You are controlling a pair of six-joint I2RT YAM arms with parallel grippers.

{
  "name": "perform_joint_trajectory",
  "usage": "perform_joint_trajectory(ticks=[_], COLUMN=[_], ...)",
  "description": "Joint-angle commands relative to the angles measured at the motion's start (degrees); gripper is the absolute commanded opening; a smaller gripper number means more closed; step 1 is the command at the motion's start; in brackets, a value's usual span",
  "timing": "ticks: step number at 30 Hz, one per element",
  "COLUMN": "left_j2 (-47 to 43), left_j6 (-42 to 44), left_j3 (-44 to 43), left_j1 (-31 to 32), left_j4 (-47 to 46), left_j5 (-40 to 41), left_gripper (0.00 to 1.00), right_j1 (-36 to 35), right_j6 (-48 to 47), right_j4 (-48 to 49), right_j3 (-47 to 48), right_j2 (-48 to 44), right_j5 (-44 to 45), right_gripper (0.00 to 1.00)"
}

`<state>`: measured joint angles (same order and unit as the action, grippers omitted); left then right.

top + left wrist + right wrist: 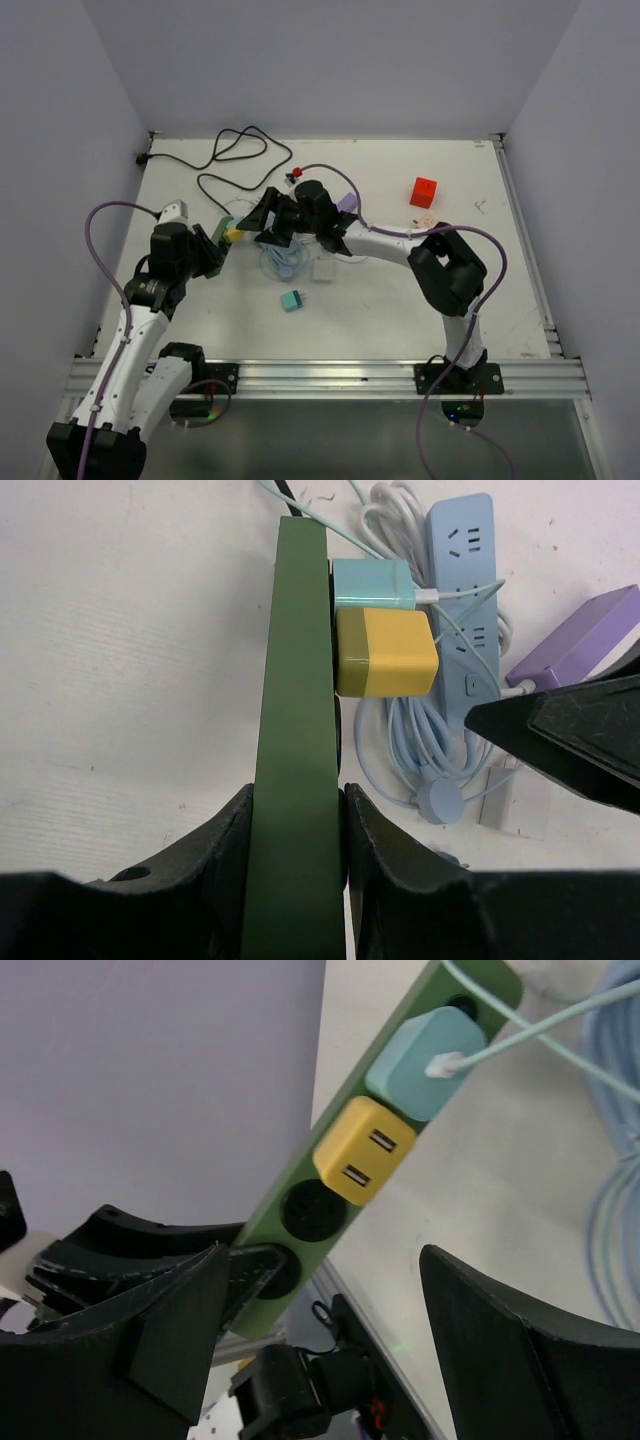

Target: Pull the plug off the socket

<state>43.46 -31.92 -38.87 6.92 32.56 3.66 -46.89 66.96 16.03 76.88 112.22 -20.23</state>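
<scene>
The socket is a long green power strip (295, 730) lifted off the table, and my left gripper (297, 795) is shut on its near end. A yellow plug (385, 652) with two USB ports and a teal plug (372, 584) with a pale cable sit side by side in the strip. In the right wrist view the yellow plug (364, 1150) lies just beyond my right gripper (325, 1260), which is open and touches neither plug. From above, the right gripper (262, 225) faces the yellow plug (232, 235) from the right.
A pale blue power strip (465, 590) with coiled cable, a purple box (585, 635) and a white adapter (520, 805) lie under the right arm. A red cube (423, 192), a black cable (235, 150) and a small teal block (292, 301) are on the table.
</scene>
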Motion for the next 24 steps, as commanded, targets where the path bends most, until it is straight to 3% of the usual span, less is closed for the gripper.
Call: perform_joint_trajectory(ticks=[1, 14, 19, 24], left_j2=[-1.27, -2.94, -3.03, -2.59], left_j6=[-0.86, -0.77, -0.69, -0.69], left_j3=[0.64, 1.08, 1.34, 1.78], left_j1=[0.03, 0.03, 0.03, 0.03], left_j4=[-4.43, -4.26, -4.69, -5.4], left_j5=[-2.16, -3.13, -2.87, -2.78], left_gripper=[0.0, 0.0, 0.0, 0.0], right_j1=[-0.83, -1.36, -1.36, -1.53], right_j6=[6.07, 9.94, 10.56, 10.82], right_j4=[1.73, -3.64, -4.08, -2.33], right_j3=[5.11, 14.69, 18.04, 15.15], right_j2=[3.69, 13.89, 16.71, 14.61], right_j5=[-1.13, 1.16, 0.02, 0.01], right_gripper=[0.81, 0.81, 0.64, 0.52])
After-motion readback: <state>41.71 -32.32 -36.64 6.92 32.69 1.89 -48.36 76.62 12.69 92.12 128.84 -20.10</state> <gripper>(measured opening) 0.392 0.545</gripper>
